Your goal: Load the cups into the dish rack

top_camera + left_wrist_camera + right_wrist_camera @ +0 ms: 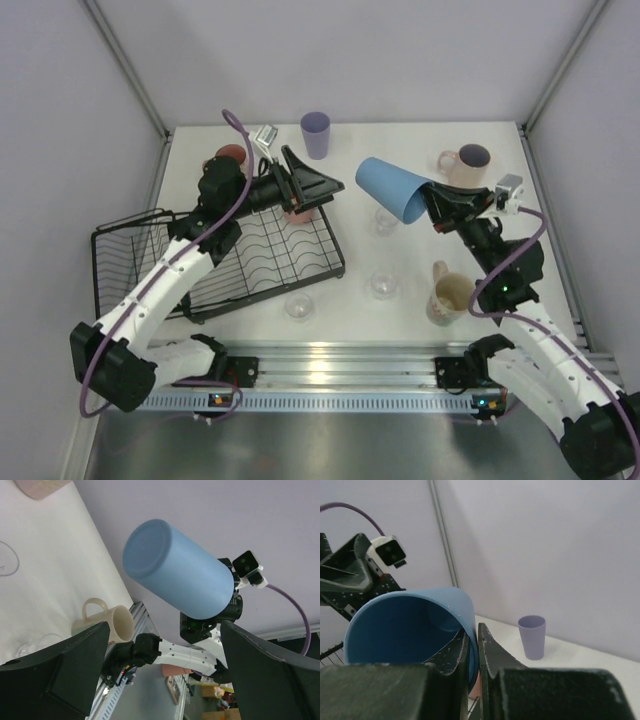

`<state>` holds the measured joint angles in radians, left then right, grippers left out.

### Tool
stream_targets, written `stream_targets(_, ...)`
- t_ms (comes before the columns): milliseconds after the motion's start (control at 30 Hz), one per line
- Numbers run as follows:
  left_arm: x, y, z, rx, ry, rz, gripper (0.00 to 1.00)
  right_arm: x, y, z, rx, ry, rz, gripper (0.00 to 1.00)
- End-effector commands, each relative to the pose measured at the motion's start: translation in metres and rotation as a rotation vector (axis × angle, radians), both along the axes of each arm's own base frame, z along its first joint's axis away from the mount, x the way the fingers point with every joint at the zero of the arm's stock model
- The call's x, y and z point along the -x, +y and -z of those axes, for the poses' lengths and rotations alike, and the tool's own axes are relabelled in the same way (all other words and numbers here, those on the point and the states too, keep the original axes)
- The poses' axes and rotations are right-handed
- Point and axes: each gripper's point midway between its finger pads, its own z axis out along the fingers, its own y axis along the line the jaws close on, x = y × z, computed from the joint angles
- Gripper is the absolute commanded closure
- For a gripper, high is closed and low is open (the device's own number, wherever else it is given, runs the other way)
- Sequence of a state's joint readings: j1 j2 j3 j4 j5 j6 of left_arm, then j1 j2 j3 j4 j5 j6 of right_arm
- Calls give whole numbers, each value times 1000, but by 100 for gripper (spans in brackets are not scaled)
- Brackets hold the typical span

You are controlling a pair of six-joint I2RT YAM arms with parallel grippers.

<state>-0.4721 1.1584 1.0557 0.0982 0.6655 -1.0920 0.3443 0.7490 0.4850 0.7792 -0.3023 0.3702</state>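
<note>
My right gripper (430,199) is shut on the rim of a blue tumbler (393,188) and holds it on its side in the air above the table, base pointing left. In the right wrist view the fingers (487,652) pinch the tumbler's wall (405,630). My left gripper (318,188) is open and empty above the far right corner of the black wire dish rack (215,262), facing the tumbler's base (180,570) with a gap between. A salmon-pink cup (297,212) stands in the rack below it.
A lavender tumbler (315,133) stands at the back, also in the right wrist view (532,636). A reddish cup (232,156) is behind the left arm. A pink mug (465,162) is at back right, a cream mug (448,293) at front right. Clear glasses (299,305) (382,286) (385,221) stand mid-table.
</note>
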Motion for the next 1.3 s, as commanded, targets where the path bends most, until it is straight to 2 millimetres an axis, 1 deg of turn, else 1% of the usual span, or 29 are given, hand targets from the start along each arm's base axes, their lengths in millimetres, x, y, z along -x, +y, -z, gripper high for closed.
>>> stream_targets(0, 2, -2, -28, 124, -20, 21, 2, 35, 2, -53, -41, -257, -32, 100)
stream_targets(67, 0, -4, -28, 164, 34, 28, 2, 40, 5, -58, -46, -283, -42, 100)
stream_targets(100, -4, -6, -24, 178, 49, 30, 2, 42, 6, -60, -43, -298, -37, 100)
stream_targets(233, -9, -12, -20, 224, 117, 53, 2, 44, 16, -62, -25, -314, -56, 100)
stream_targets(267, -9, -13, -22, 237, 117, 64, 2, 43, 18, -60, -16, -315, -53, 100)
stream_targets(300, -6, -14, -28, 261, 105, 81, 2, 43, 19, -60, -14, -314, -48, 100)
stream_targets(400, -6, -17, -33, 267, 104, 95, 2, 45, 27, -58, -1, -314, -56, 100)
stream_targets(500, -5, -21, -34, 274, 119, 101, 2, 45, 30, -57, 9, -320, -43, 100)
stream_targets(533, -3, -22, -35, 279, 119, 109, 2, 47, 35, -56, 15, -320, -52, 100)
stream_targets(700, 1, -25, -28, 284, 156, 124, 5, 43, 44, -51, 52, -330, -23, 100)
stream_targets(767, 2, -24, -28, 300, 158, 128, 6, 41, 51, -48, 70, -329, -24, 100)
stream_targets(800, 3, -23, -23, 308, 182, 127, 9, 41, 55, -46, 88, -339, -16, 100)
stream_targets(867, 4, -23, -22, 320, 191, 133, 12, 36, 59, -41, 114, -337, -2, 100)
stream_targets(933, 6, -22, -22, 332, 183, 139, 27, 35, 64, -36, 119, -323, 3, 100)
stream_targets(1000, 6, -21, -23, 338, 178, 136, 37, 32, 67, -32, 126, -295, 6, 100)
stream_targets(1033, 6, -20, -22, 339, 173, 129, 49, 32, 68, -31, 130, -286, 3, 99)
stream_targets(1067, 6, -19, -22, 338, 166, 124, 55, 31, 69, -25, 142, -269, -3, 98)
stream_targets(1133, 5, -18, -18, 330, 155, 115, 66, 32, 67, -22, 135, -245, -2, 90)
stream_targets(1167, 5, -16, -19, 331, 149, 108, 77, 32, 68, -16, 144, -229, -9, 82)
stream_targets(1233, 3, -15, -15, 322, 137, 99, 90, 33, 64, -13, 140, -215, -3, 74)
stream_targets(1267, 2, -15, -13, 319, 142, 98, 100, 33, 63, -10, 142, -203, 1, 68)
